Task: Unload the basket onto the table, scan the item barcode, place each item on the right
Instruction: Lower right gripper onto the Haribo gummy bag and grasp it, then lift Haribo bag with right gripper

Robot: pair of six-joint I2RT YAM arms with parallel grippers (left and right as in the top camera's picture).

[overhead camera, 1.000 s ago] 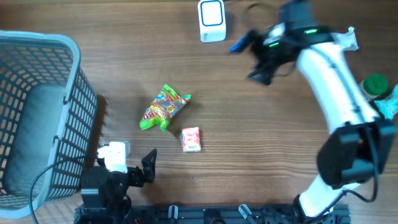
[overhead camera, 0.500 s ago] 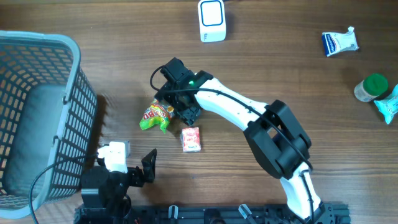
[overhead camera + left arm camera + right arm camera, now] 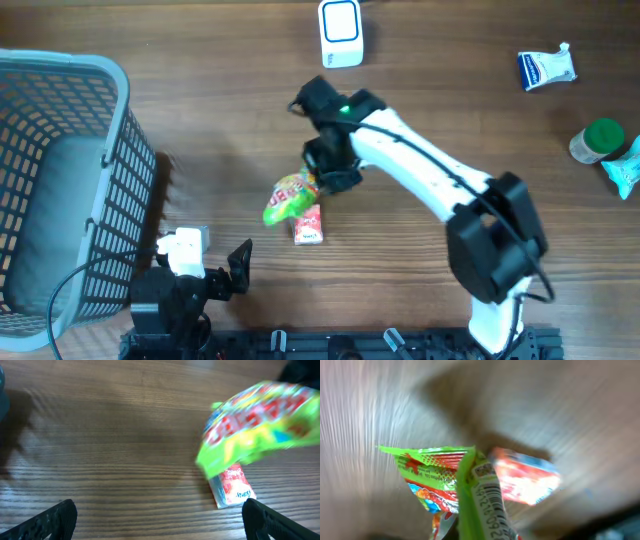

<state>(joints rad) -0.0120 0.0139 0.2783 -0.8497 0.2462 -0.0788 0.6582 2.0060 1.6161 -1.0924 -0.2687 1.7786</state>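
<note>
Table (image 3: 200, 100): brown wood grain, fills all three views.

Basket (image 3: 110, 180): grey plastic lattice, far left, empty.

Right arm (image 3: 430, 170): white with black joints, reaching from the near right edge across to mid-table.

Right gripper (image 3: 325, 175): clenched on the upper end of the bag.

Left gripper (image 3: 215, 250): parked at the near edge beside the basket, jaws spread wide, nothing between them. In the left wrist view both fingertips sit in the bottom corners.

Bag (image 3: 292, 195): green candy bag with red and yellow print, at mid-table. It hangs from the right gripper and overlaps the top of the packet. In the left wrist view it appears raised off the wood and blurred.

Barcode (image 3: 490, 505): black bars and digits on the bag's back seam, facing the right wrist camera.

Scanner (image 3: 341, 33): white box with a blue outline, at the far edge, well apart from the bag.

Pouch (image 3: 547, 67): blue and white, far right.

Bottle (image 3: 598, 140): green cap, at the right edge.

Wrapper (image 3: 628, 170): teal, touching the bottle and cut off by the edge.

Packet (image 3: 308, 224): small, red and white, flat on the table just under the bag.
</note>
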